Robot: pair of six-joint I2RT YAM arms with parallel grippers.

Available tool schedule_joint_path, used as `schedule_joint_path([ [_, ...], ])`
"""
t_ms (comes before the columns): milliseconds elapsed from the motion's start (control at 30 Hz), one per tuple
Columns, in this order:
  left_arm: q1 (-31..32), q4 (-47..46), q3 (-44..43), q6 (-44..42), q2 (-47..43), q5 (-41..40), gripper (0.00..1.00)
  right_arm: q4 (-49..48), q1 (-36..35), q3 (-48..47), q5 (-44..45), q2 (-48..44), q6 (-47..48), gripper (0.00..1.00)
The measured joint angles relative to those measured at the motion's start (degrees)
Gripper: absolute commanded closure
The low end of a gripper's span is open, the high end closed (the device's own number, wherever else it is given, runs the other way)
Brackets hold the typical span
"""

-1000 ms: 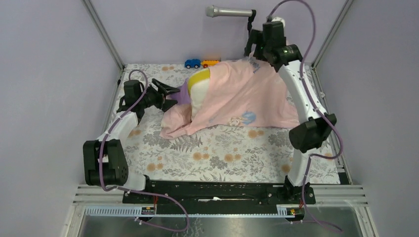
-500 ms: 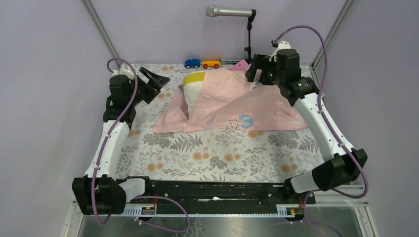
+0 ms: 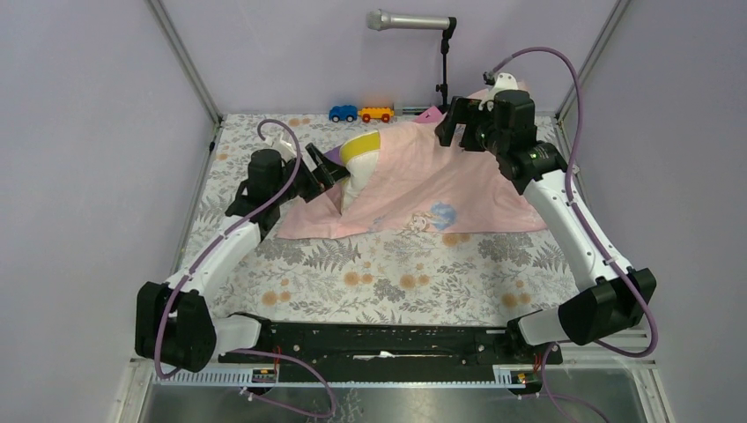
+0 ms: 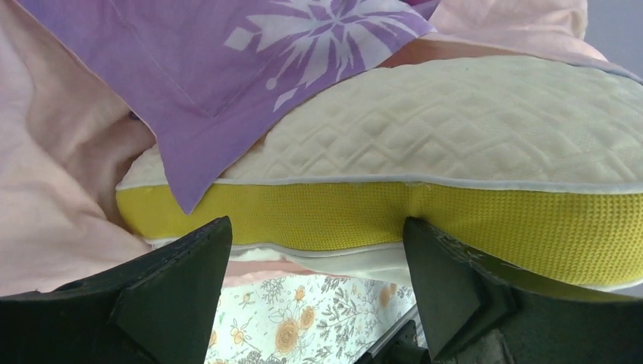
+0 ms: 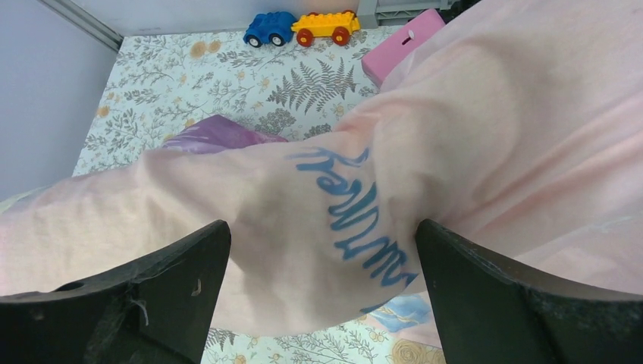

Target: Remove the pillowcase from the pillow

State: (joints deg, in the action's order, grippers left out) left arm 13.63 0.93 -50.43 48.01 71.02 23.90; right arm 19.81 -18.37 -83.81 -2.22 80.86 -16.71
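The white quilted pillow [image 3: 351, 183] with its yellow band lies at the table's back middle. Only its left end sticks out of the pillowcase [image 3: 440, 181]. The pillowcase is turned pale pink side out and drapes over the rest, spreading to the right. My left gripper [image 3: 328, 172] is open at the pillow's exposed end. In the left wrist view [image 4: 317, 227] the yellow band [image 4: 455, 220] sits between the fingertips, with a purple snowflake flap [image 4: 227, 68] above. My right gripper [image 3: 456, 132] is open over the case's far right part, with pink fabric [image 5: 455, 114] bulging between its fingers [image 5: 322, 227].
A blue toy car [image 3: 343, 113] and a yellow one [image 3: 376, 113] stand at the back edge. A small pink wedge [image 3: 429, 115] lies beside a microphone stand [image 3: 443, 66]. Metal frame posts rise at the back corners. The floral cloth [image 3: 396, 282] covers the table.
My left arm swung out to the left, then came back in to the pillow's exposed end. My right arm came down off the back, and the pillowcase settled flatter.
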Motion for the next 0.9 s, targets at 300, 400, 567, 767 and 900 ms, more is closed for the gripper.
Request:
schedule_joint_path([
  [300,0.76,-14.21,4.55,4.20,4.57,-0.46,0.12,-0.24,0.00,-0.76,-2.23,-1.95,0.42,0.01],
  [400,2.08,-16.33,4.72,5.64,6.93,-1.18,0.12,-1.79,0.00,-0.15,-4.50,-4.79,0.59,0.00],
  [567,3.52,-11.26,0.55,5.77,9.66,-6.60,0.11,-6.80,-0.02,3.74,-8.52,-12.50,0.17,0.00],
  [767,3.54,-6.62,-0.39,6.25,9.84,-14.32,0.11,-13.81,-0.07,10.32,-10.84,-16.20,-3.28,0.00],
  [900,3.56,-2.25,-0.76,6.23,7.89,-20.26,0.05,-17.81,-0.11,17.59,-12.83,-13.03,-7.10,0.00],
])
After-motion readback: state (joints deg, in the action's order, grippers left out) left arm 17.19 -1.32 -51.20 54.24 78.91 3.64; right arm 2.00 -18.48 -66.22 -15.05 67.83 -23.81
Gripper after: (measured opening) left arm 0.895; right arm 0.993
